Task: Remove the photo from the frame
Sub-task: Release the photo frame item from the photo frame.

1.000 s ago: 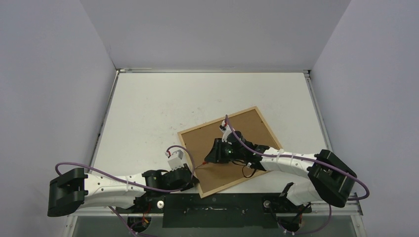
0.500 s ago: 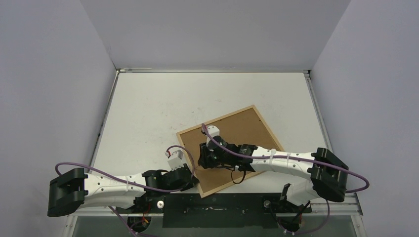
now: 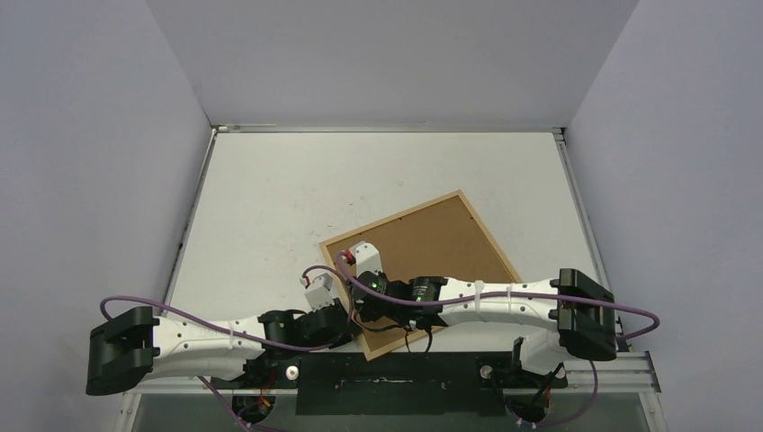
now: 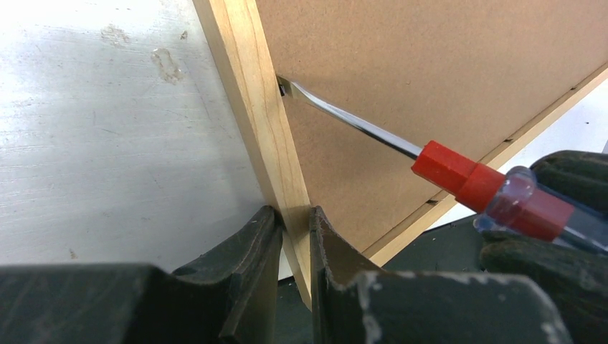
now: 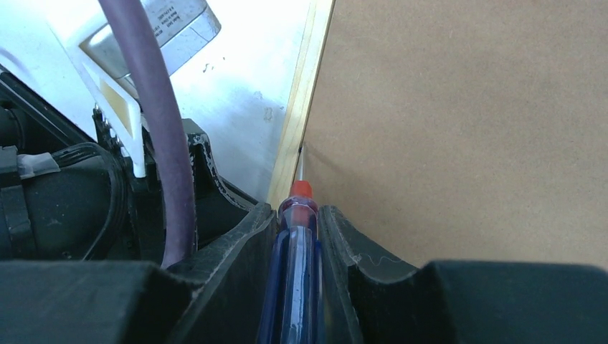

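- frame (image 4: 252, 93): thin light wood moulding, lying flat and back-up on the white worktop (image 3: 270, 198). It sits at about 5 o'clock from the worktop centre, close to the near edge. It is turned diagonal, with one corner pointing to 6 o'clock at the arm bases.
- backing panel (image 3: 441, 238): brown fibreboard, seated inside the moulding.
- left end effector (image 4: 292, 213): clenched on the frame's moulding, one finger on the outer face by the worktop, the other on the inner face over the panel. The grip is on the frame's 8 o'clock side, near the 6 o'clock corner.
- right end effector (image 5: 295, 209): clenched round the screwdriver (image 4: 444, 166), fingers either side of the clear blue handle.
- screwdriver details: red collar, thin metal shaft, flat blade. It lies at a low angle over the panel, with the handle toward 4 o'clock of the tip in the left wrist view.
- blade tip: in the seam between moulding and panel on the same 8 o'clock side, just beyond the left grip. A small dark gap shows at the tip.
- right arm: reaches from 3 o'clock across the frame's near half toward 9 o'clock.
- left arm: comes in low from 8 o'clock along the near edge. The two end effectors are just beside each other.
- purple cable (image 5: 154, 129): runs down the right wrist view at 9 o'clock of the screwdriver, in front of the left arm's black wrist parts.
- the worktop shows scuffs and small marks beside the moulding.
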You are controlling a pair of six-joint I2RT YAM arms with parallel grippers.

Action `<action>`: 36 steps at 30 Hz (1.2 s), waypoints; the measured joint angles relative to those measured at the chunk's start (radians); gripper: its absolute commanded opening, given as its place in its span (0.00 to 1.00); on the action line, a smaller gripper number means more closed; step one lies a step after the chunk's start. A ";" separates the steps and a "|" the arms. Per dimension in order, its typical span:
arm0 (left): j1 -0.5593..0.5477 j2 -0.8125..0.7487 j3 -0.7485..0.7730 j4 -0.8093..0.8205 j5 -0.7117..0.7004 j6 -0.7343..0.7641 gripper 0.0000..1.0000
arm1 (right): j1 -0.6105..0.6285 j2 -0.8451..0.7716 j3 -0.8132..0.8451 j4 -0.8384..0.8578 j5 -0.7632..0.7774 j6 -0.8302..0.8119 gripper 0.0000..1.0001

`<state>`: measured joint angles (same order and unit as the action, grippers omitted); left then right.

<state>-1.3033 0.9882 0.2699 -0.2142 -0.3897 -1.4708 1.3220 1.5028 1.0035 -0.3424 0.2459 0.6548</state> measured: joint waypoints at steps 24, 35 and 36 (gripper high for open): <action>0.000 -0.162 -0.056 -0.040 -0.026 -0.039 0.47 | -0.372 -0.314 -0.356 0.193 -0.398 0.174 0.00; 0.000 0.035 0.086 -0.140 -0.045 -0.145 0.48 | -0.464 -0.393 -0.396 0.199 -0.422 0.215 0.00; 0.000 0.074 0.114 -0.155 -0.045 -0.150 0.47 | -0.468 -0.397 -0.399 0.200 -0.423 0.218 0.00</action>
<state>-1.3033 1.0618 0.3840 -0.3691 -0.4351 -1.6203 0.8539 1.1061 0.6044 -0.1429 -0.1768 0.8726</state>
